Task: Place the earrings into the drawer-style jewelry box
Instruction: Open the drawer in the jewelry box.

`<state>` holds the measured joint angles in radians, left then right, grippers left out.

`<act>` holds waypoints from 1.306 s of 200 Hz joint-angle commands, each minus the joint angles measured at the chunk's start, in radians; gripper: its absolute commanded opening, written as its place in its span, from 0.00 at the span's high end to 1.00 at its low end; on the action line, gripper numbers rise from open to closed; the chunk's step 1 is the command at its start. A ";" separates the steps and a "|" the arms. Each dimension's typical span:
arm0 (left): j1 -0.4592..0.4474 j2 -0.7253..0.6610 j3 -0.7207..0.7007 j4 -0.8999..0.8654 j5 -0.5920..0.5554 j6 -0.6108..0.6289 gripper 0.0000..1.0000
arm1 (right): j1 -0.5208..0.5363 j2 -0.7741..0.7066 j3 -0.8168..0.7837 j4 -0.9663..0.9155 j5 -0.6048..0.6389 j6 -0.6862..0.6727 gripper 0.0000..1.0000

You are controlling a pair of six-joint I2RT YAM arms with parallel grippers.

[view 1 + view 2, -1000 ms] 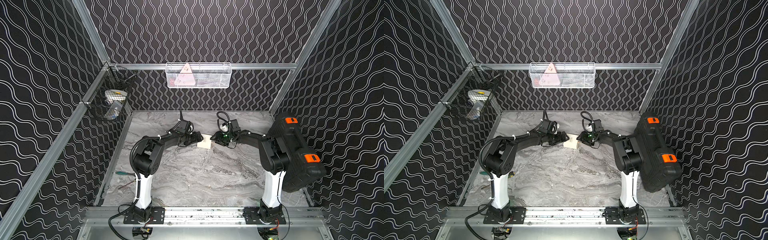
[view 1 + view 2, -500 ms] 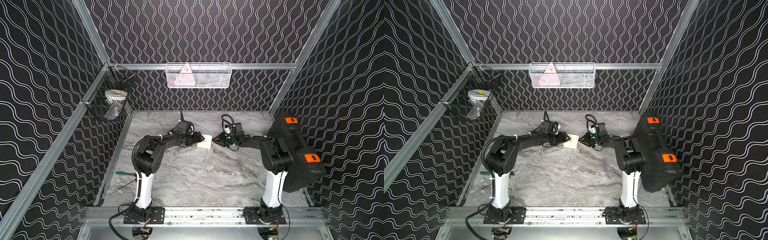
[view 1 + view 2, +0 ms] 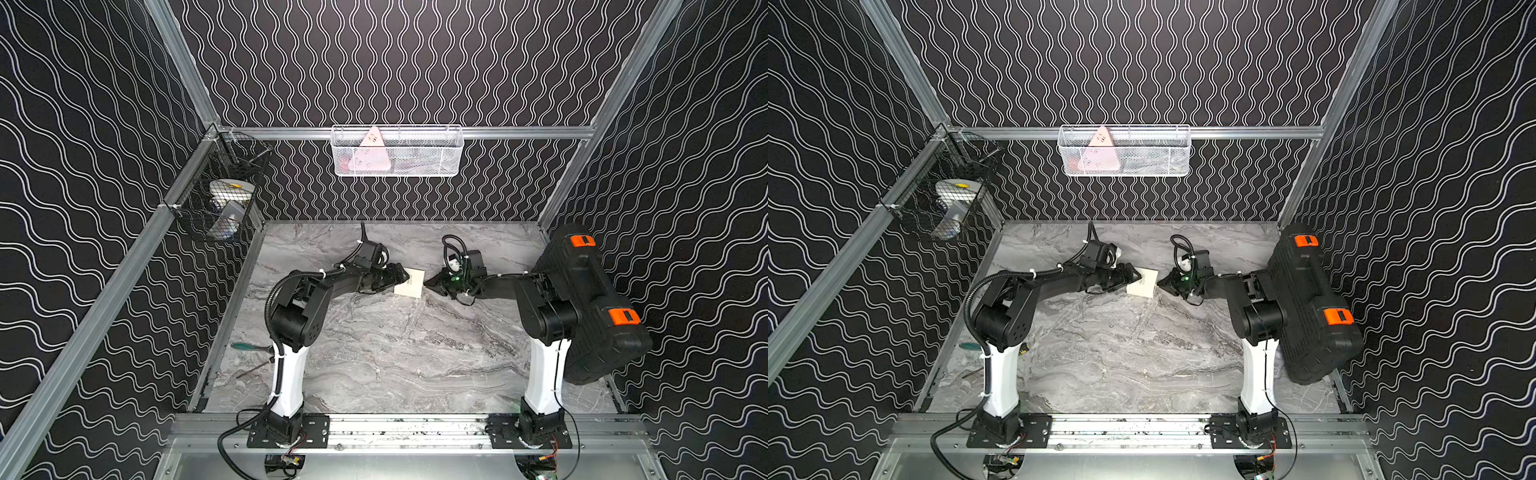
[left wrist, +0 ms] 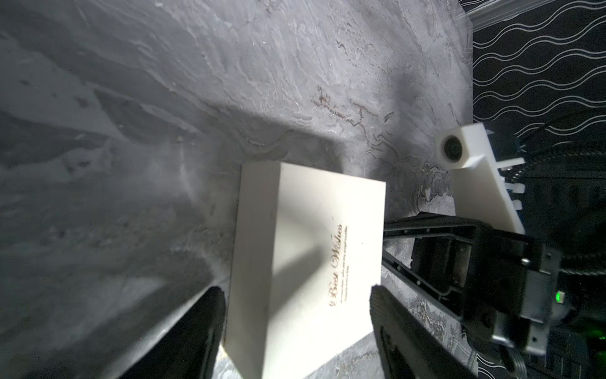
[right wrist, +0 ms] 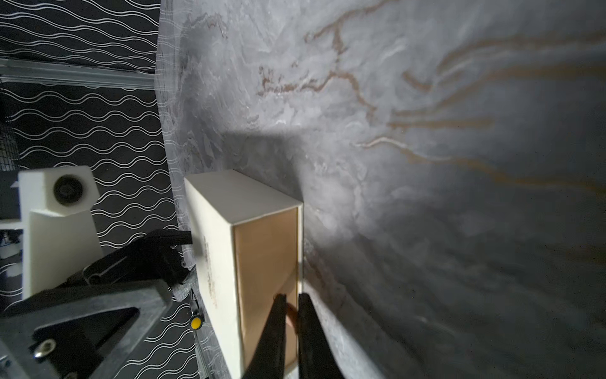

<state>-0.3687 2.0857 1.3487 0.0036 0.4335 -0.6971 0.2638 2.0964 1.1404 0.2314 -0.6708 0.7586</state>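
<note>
The drawer-style jewelry box (image 3: 409, 282) (image 3: 1143, 282) lies on the marble table between my two arms, a cream-white sleeve (image 4: 311, 246) with small dark print on top. My left gripper (image 3: 402, 276) (image 4: 295, 295) straddles the sleeve, with a finger pressed against each side. At the other end the tan drawer front (image 5: 265, 256) shows. My right gripper (image 3: 428, 281) (image 5: 291, 300) is shut there on a small tan pull tab (image 5: 291, 311) low on that front. The drawer sits closed in the sleeve. The earrings are out of view.
A big black case with orange latches (image 3: 590, 299) (image 3: 1308, 299) leans at the right wall behind my right arm. A white mesh basket (image 3: 397, 151) hangs on the back wall and a black wire basket (image 3: 220, 203) on the left wall. A green-handled screwdriver (image 3: 245, 346) lies by the left edge.
My right gripper's fingers have closed at the drawer end of the box. My left gripper's fingers have narrowed a little around the sleeve.
</note>
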 commanded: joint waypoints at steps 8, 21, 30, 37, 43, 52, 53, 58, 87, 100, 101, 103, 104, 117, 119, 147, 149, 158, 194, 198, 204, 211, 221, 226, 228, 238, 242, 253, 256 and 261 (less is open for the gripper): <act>0.000 0.008 -0.004 0.024 0.010 -0.016 0.25 | 0.001 0.007 -0.001 0.087 -0.021 0.047 0.94; 0.000 0.011 -0.006 0.026 0.010 -0.013 0.24 | 0.002 0.008 -0.033 0.108 -0.023 0.054 1.00; 0.000 0.014 -0.003 0.026 0.010 -0.011 0.23 | 0.002 0.010 -0.035 0.116 -0.027 0.057 1.00; 0.001 0.020 0.000 0.021 0.011 -0.005 0.22 | 0.001 0.011 -0.037 0.117 -0.026 0.059 1.00; 0.001 0.025 0.005 0.013 0.011 -0.001 0.22 | 0.002 0.011 -0.036 0.117 -0.026 0.058 1.00; 0.000 0.032 0.013 0.002 0.011 0.007 0.21 | 0.002 0.011 -0.036 0.117 -0.026 0.056 1.00; 0.000 0.032 0.013 0.001 0.011 0.009 0.21 | 0.002 0.011 -0.036 0.117 -0.026 0.056 1.00; 0.001 0.034 0.015 -0.004 0.007 0.015 0.21 | 0.001 0.009 -0.036 0.115 -0.024 0.053 1.00; -0.002 0.043 0.022 -0.041 -0.025 0.051 0.22 | 0.001 -0.006 -0.027 0.066 -0.008 0.019 1.00; -0.010 0.045 0.031 -0.075 -0.053 0.074 0.22 | 0.001 -0.012 -0.022 0.042 -0.004 0.002 1.00; -0.010 0.045 0.031 -0.078 -0.055 0.075 0.22 | 0.002 -0.012 -0.022 0.039 -0.003 0.001 1.00; -0.010 0.045 0.033 -0.082 -0.060 0.078 0.23 | 0.002 -0.013 -0.022 0.038 -0.003 -0.002 1.00; -0.011 0.046 0.034 -0.084 -0.061 0.079 0.23 | 0.002 -0.014 -0.022 0.035 -0.002 -0.003 1.00; -0.012 0.047 0.036 -0.107 -0.085 0.089 0.28 | 0.001 -0.021 -0.018 0.007 0.006 -0.022 1.00; -0.012 0.048 0.038 -0.111 -0.090 0.091 0.29 | 0.002 -0.022 -0.016 0.003 0.008 -0.026 1.00; -0.016 0.065 0.075 -0.192 -0.140 0.128 0.39 | -0.002 -0.038 -0.013 -0.076 0.031 -0.075 1.00; -0.016 0.067 0.077 -0.196 -0.140 0.130 0.39 | -0.002 -0.038 -0.013 -0.079 0.032 -0.079 1.00; -0.015 0.071 0.085 -0.217 -0.143 0.141 0.39 | -0.006 -0.043 -0.013 -0.099 0.038 -0.091 1.00; -0.016 0.062 0.080 -0.240 -0.156 0.153 0.38 | -0.031 -0.067 -0.020 -0.141 0.066 -0.126 1.00; -0.015 0.061 0.078 -0.238 -0.158 0.152 0.38 | -0.034 -0.067 -0.022 -0.145 0.069 -0.129 1.00; -0.016 0.060 0.076 -0.234 -0.154 0.150 0.38 | -0.039 -0.067 -0.026 -0.147 0.072 -0.132 1.00; -0.015 0.059 0.075 -0.231 -0.150 0.146 0.38 | -0.046 -0.067 -0.030 -0.152 0.073 -0.136 1.00; -0.016 0.059 0.072 -0.229 -0.152 0.143 0.38 | -0.057 -0.081 -0.036 -0.156 0.073 -0.141 1.00; -0.016 0.058 0.072 -0.228 -0.150 0.141 0.38 | -0.062 -0.097 -0.042 -0.155 0.073 -0.143 1.00; -0.016 0.059 0.071 -0.228 -0.149 0.140 0.38 | -0.065 -0.099 -0.043 -0.157 0.074 -0.144 1.00; -0.016 0.056 0.066 -0.223 -0.147 0.136 0.38 | -0.073 -0.108 -0.053 -0.161 0.077 -0.153 1.00; -0.015 0.055 0.066 -0.222 -0.147 0.134 0.38 | -0.076 -0.112 -0.056 -0.161 0.078 -0.157 1.00; -0.015 0.050 0.064 -0.220 -0.148 0.131 0.38 | -0.084 -0.121 -0.067 -0.165 0.083 -0.168 1.00; -0.013 0.050 0.063 -0.218 -0.149 0.130 0.38 | -0.087 -0.124 -0.070 -0.166 0.085 -0.171 1.00; -0.013 0.048 0.061 -0.217 -0.150 0.128 0.38 | -0.091 -0.128 -0.076 -0.168 0.086 -0.174 1.00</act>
<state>-0.3862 2.1357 1.4227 -0.1059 0.3477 -0.5743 0.1902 1.9915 1.0851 0.1066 -0.6262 0.6159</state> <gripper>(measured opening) 0.619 0.048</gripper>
